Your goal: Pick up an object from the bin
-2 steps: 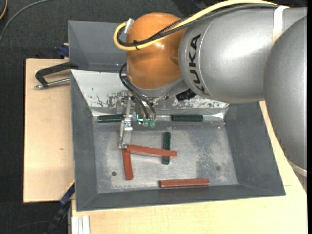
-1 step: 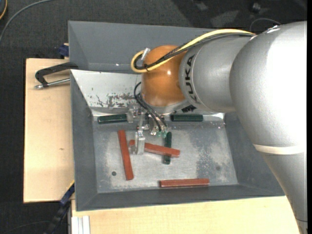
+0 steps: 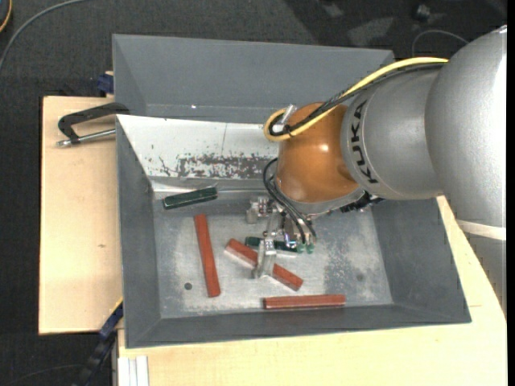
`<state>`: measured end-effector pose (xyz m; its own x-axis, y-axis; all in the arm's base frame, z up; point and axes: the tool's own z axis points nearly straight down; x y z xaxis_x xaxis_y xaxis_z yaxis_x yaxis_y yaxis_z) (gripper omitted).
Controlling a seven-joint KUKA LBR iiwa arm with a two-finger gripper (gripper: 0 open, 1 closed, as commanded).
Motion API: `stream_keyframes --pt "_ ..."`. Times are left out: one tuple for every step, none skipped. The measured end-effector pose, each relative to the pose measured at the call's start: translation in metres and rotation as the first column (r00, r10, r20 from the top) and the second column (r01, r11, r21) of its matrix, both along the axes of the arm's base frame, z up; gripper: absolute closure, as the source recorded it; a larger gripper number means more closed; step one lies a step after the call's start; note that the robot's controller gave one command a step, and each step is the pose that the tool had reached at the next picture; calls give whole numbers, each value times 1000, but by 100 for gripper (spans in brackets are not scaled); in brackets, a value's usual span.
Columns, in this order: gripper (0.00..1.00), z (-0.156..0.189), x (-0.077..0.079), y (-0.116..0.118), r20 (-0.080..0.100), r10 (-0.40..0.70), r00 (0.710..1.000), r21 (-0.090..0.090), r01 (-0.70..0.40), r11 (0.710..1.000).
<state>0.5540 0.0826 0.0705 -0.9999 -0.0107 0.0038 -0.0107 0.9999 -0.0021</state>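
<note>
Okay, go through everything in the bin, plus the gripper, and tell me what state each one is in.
gripper: low in the bin's middle, over the middle of the diagonal red bar.
diagonal red bar: lying flat, under the gripper.
long red bar: lying flat, untouched, at the left.
front red bar: lying flat along the front wall.
green pen: lying flat by the back wall.

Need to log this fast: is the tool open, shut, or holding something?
Tool: cannot be told; it is down over a red-brown bar mid-bin.

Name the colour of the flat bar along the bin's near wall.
Reddish-brown flat bar; camera view.
</note>
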Motion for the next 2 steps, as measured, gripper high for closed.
stream_keyframes --pt "100 0 1 4 3 5 1000 3 -5 1000" --pt "100 147 22 39 19 40 999 6 -40 999"
